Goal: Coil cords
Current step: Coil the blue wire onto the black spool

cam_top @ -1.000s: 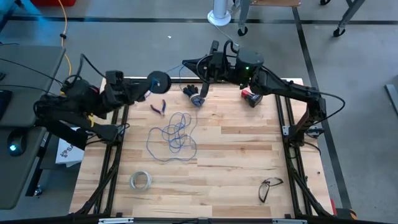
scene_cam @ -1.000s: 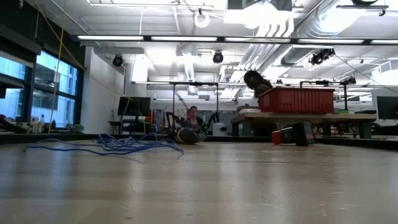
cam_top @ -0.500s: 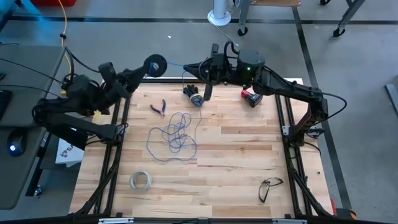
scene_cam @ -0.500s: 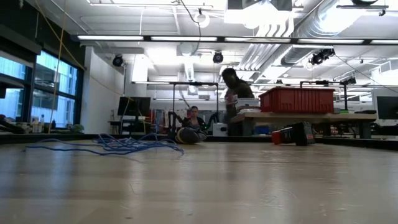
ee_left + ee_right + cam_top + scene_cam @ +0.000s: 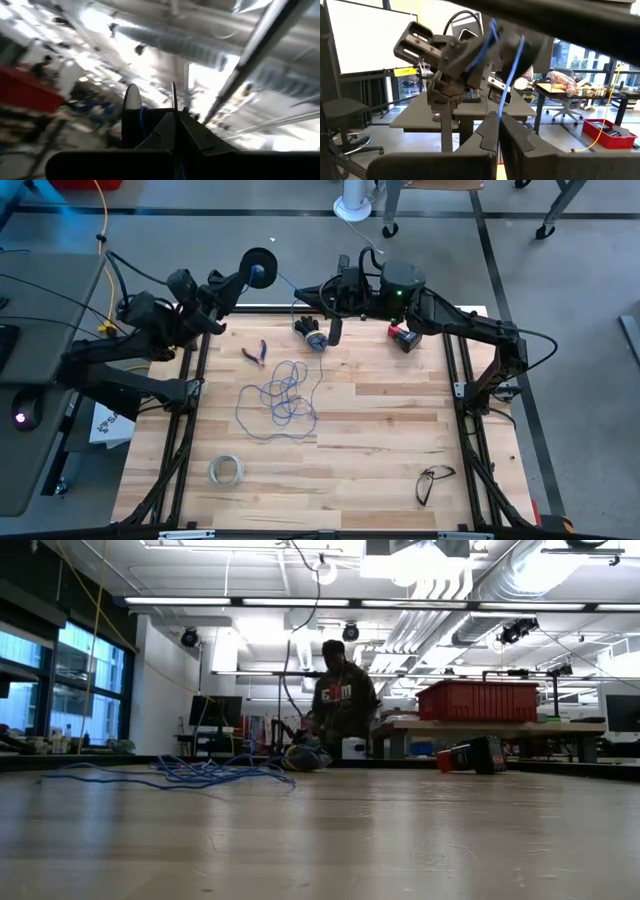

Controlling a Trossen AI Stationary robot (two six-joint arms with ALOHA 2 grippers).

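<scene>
The cord is a thin blue wire. Most of it lies in a loose tangle (image 5: 280,400) on the wooden table, also seen in the low view (image 5: 190,775). One strand rises from the tangle to my right gripper (image 5: 298,286), which is shut on it above the table's far edge. From there the strand runs on to the small dark spool (image 5: 258,266). My left gripper (image 5: 235,280) is shut on the spool, holding it high beyond the far edge. The right wrist view shows the spool (image 5: 505,45) and my left gripper behind it. My left gripper holds the spool (image 5: 132,102) from the table's left side, fingers slanting upward. The spool is lifted clear and shows its round face beside the shut fingers (image 5: 172,132); which part of it they clamp is hidden by the fingers. My right gripper pinches a single strand of the wire (image 5: 504,102) between its two fingers, coming level from the table's right. The strand runs straight from the fingers up to the spool.
Red-handled pliers (image 5: 258,352), a dark bundle (image 5: 312,332) and a red-and-black object (image 5: 403,335) lie near the far edge. A whitish tape ring (image 5: 226,470) and glasses (image 5: 433,480) lie near the front. A person (image 5: 340,700) stands beyond the table.
My left gripper has carried the spool toward the far edge and a little to the right, rolling as it went, so the spool's face has turned. The strand to my right gripper has followed it. The tangle has stayed in place. A person has walked across the room behind.
</scene>
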